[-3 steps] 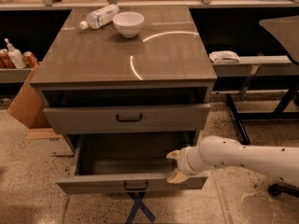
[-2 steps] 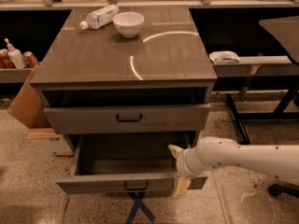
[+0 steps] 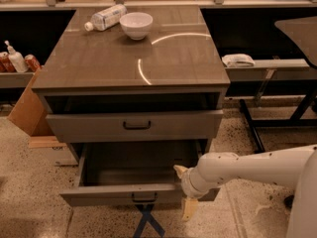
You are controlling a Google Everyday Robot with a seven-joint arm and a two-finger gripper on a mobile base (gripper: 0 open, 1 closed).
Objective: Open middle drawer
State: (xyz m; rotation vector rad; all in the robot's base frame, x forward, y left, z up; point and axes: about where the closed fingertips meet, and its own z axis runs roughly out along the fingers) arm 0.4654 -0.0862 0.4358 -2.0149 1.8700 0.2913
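Note:
The middle drawer (image 3: 106, 196) is pulled well out under the cabinet. It has a low grey-brown front with a small dark handle (image 3: 144, 198) and a plain grey inside. My gripper (image 3: 184, 191) is at the right end of that front panel, on a white arm coming in from the right. It is open. One pale finger (image 3: 180, 170) sits above the panel's top edge, over the drawer's inside. The other finger (image 3: 187, 209) hangs below the panel over the floor. Above it is the taller-fronted drawer (image 3: 89, 126) with a wider handle.
A white bowl (image 3: 136, 24) and a lying plastic bottle (image 3: 106, 17) are on the cabinet top (image 3: 133, 58). A cardboard box (image 3: 27, 110) and bottles on a shelf (image 3: 15, 59) stand at the left. A side shelf with a cloth (image 3: 237, 60) and table legs stand at the right.
The gripper has dropped a little and its fingers stand farther apart, the lower one now below the front panel. The drawer has not visibly moved.

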